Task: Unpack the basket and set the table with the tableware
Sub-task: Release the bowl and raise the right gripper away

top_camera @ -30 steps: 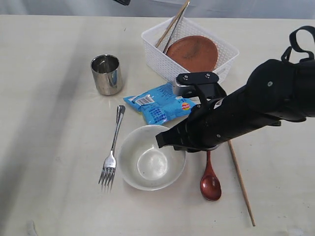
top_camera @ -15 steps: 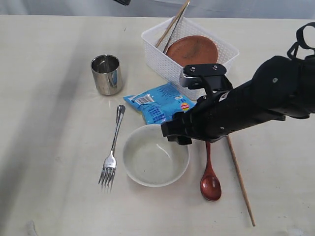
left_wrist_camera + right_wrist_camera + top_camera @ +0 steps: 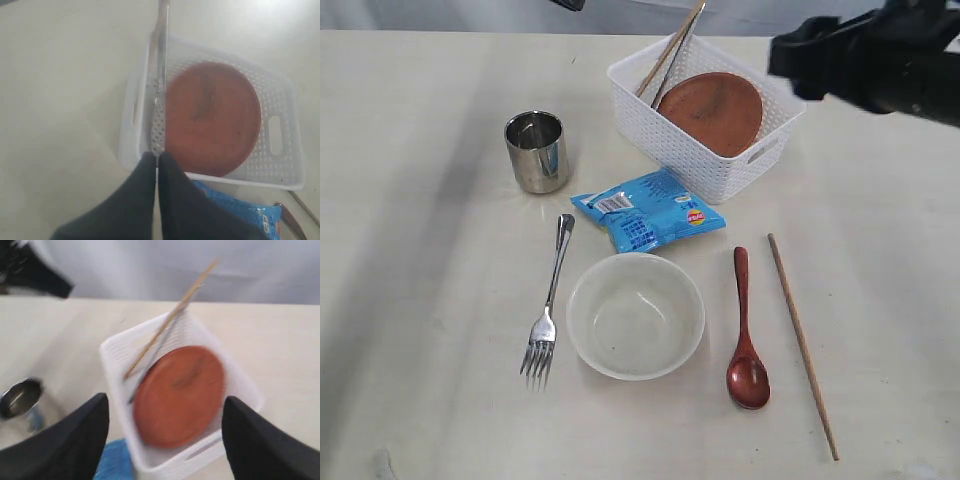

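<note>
The white basket [image 3: 775, 110] stands on the table [image 3: 430, 260] at the back and holds the brown plate [image 3: 712, 108], a chopstick [image 3: 668, 50] and the knife [image 3: 682, 45], both leaning on its far rim. Laid out in front are the steel cup [image 3: 536, 150], fork [image 3: 550, 300], cream bowl [image 3: 635, 315], wooden spoon [image 3: 745, 335] and a second chopstick [image 3: 802, 345]. My right gripper [image 3: 165, 435] is open, raised at the basket's right side. My left gripper [image 3: 157, 156] is shut above the basket's rim [image 3: 131, 125], with the knife [image 3: 159, 110] lying beyond its tips.
A blue snack packet [image 3: 648, 210] lies between the basket and the bowl. My right arm [image 3: 870, 62] hangs over the back right corner beside the basket. The left gripper's tip [image 3: 570, 4] shows at the top edge.
My right arm has lifted away from over the bowl and spoon and swung to the back right by the basket, its jaws now open. The bowl shifted slightly right.
</note>
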Controlling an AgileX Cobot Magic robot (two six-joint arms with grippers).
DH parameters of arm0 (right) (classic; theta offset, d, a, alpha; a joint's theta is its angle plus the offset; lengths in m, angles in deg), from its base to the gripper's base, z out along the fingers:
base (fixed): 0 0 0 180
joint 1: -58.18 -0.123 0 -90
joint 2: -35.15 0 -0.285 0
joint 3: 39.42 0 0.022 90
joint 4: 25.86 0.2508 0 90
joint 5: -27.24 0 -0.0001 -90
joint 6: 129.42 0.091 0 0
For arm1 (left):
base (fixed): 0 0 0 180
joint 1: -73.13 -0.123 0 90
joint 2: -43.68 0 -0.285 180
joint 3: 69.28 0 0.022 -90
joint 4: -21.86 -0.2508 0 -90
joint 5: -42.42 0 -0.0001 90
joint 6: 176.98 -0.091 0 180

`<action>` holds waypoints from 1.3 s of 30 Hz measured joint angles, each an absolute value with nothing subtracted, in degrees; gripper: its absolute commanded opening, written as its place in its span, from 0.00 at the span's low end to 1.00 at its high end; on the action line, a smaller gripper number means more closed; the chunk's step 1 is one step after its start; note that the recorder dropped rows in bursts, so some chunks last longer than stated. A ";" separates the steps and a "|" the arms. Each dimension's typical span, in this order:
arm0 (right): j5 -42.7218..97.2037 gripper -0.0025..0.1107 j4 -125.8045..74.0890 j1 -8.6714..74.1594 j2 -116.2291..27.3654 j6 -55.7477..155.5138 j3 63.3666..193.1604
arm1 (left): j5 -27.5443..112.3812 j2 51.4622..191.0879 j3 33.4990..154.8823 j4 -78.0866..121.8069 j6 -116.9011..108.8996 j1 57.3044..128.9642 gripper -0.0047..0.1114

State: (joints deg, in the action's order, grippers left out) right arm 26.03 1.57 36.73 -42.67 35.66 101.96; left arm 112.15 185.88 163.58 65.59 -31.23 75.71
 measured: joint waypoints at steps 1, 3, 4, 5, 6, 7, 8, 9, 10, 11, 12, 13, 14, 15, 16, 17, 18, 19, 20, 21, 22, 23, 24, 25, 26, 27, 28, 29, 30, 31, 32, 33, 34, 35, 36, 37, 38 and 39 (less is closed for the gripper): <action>25.02 0.56 1.57 39.48 -42.81 35.66 101.96 | 112.15 185.88 163.58 65.59 -31.09 75.71 0.14; 23.99 0.56 1.57 44.18 -43.30 35.89 101.96 | 112.15 185.88 163.58 65.59 -31.09 75.71 0.20; 23.69 0.56 1.57 46.58 -43.75 35.89 101.96 | 112.15 185.88 163.58 65.59 -31.21 75.71 0.23; 23.33 0.56 1.57 48.74 -44.05 35.65 101.96 | 112.15 185.88 163.58 65.48 -31.31 75.80 0.26; 23.09 0.56 1.57 50.27 -44.43 35.49 101.96 | 112.15 185.88 163.58 65.31 -31.28 75.97 0.28; 22.76 0.56 1.57 51.91 -44.92 35.17 101.96 | 111.98 185.88 163.58 64.59 -31.28 76.25 0.31; 22.27 0.56 1.45 53.25 -45.37 34.77 101.96 | 111.23 185.88 163.58 63.55 -31.28 76.49 0.33; 21.57 0.56 1.43 54.31 -45.83 34.36 101.96 | 110.21 185.88 163.58 62.34 -31.28 77.09 0.34; 20.82 0.56 1.27 54.95 -46.19 34.23 101.96 | 109.22 185.88 163.58 61.16 -31.28 77.81 0.36; 19.79 0.56 0.73 55.40 -46.68 34.10 101.96 | 107.76 185.88 163.58 59.53 -31.28 78.70 0.38; 18.73 0.56 0.08 55.73 -47.05 34.10 101.96 | 106.28 185.88 163.58 57.76 -31.28 79.78 0.40; 17.81 0.56 -0.74 55.86 -47.60 33.97 101.96 | 105.05 185.88 163.58 55.85 -31.33 80.75 0.42; 16.83 0.56 -1.62 55.86 -48.03 33.97 101.96 | 103.50 185.88 163.58 53.94 -31.33 82.04 0.43; 16.19 0.56 -2.33 55.86 -48.70 33.88 102.08 | 101.97 185.88 163.58 52.07 -31.43 83.33 0.44; 15.90 0.56 -2.74 55.86 -49.25 33.74 102.61 | 100.59 185.88 163.58 50.75 -31.43 84.31 0.45; 15.92 0.56 -3.25 55.86 -49.98 33.74 103.40 | 99.30 185.88 163.58 49.45 -31.43 85.44 0.46; 16.31 0.56 -4.01 55.86 -50.72 33.72 104.42 | 98.27 185.88 163.58 48.86 -31.43 86.52 0.47; 17.19 0.56 -4.78 55.86 -51.31 33.72 105.43 | 97.72 185.88 163.58 48.43 -31.43 87.27 0.47; 18.82 0.56 -5.71 55.86 -52.10 33.62 106.80 | 97.24 185.88 163.58 48.15 -31.43 88.01 0.48; 20.99 0.56 -6.59 55.86 -52.96 33.62 108.24 | 96.98 185.88 163.58 48.15 -31.43 88.46 0.48; 22.95 0.56 -7.36 55.86 -53.94 33.49 109.70 | 96.88 185.88 163.58 48.15 -31.43 88.74 0.48; 25.56 0.56 -7.77 55.86 -55.03 33.17 111.13 | 96.87 185.88 163.58 48.05 -31.43 88.87 0.48; 28.06 0.56 -8.12 55.86 -56.22 32.65 112.44 | 96.87 185.88 163.58 47.89 -31.43 88.87 0.48; 30.09 0.56 -8.38 55.86 -57.22 32.25 113.35 | 96.87 185.88 163.58 47.75 -31.43 88.87 0.48; 31.75 0.56 -8.56 55.86 -58.48 31.87 114.36 | 96.87 185.88 163.58 47.64 -31.43 88.87 0.48; 33.04 0.56 -8.78 55.86 -59.72 31.53 115.31 | 96.87 185.88 163.58 47.63 -31.43 88.87 0.48; 33.82 0.56 -8.78 55.86 -60.70 31.32 116.02 | 96.87 185.88 163.58 47.63 -31.43 88.87 0.48; 34.45 0.56 -8.78 55.86 -61.87 31.07 116.87 | 96.87 185.88 163.58 47.50 -31.43 88.76 0.48; 34.95 0.56 -8.78 55.73 -62.97 30.58 117.72 | 96.87 185.88 163.58 47.50 -31.33 88.64 0.48; 35.52 0.56 -8.78 55.52 -64.01 29.86 118.75 | 96.87 185.88 163.58 47.50 -31.33 88.64 0.48; 36.67 0.56 -8.78 55.17 -65.05 29.04 120.06 | 96.87 185.88 163.58 47.50 -31.33 88.55 0.48; 38.41 0.56 -8.78 54.68 -66.12 28.10 121.78 | 96.87 185.88 163.58 47.50 -31.33 88.52 0.48; 40.62 0.56 -8.92 54.00 -67.21 27.27 123.78 | 96.87 185.88 163.58 47.50 -31.33 88.52 0.48; 43.04 0.56 -8.92 53.39 -68.13 26.73 125.58 | 96.87 185.88 163.58 47.41 -31.33 88.52 0.48; 45.39 0.56 -8.92 52.65 -69.30 26.37 128.02 | 96.87 185.88 163.58 47.31 -31.43 88.52 0.48; 47.51 0.56 -8.80 51.93 -70.55 25.83 130.53 | 96.87 185.88 163.58 47.27 -31.43 88.52 0.48; 48.97 0.56 -8.42 51.39 -71.57 25.14 132.56 | 96.87 185.88 163.58 47.27 -31.43 88.52 0.48; 50.56 0.56 -7.32 50.84 -72.89 23.97 134.99 | 96.87 185.88 163.58 47.27 -31.43 88.52 0.48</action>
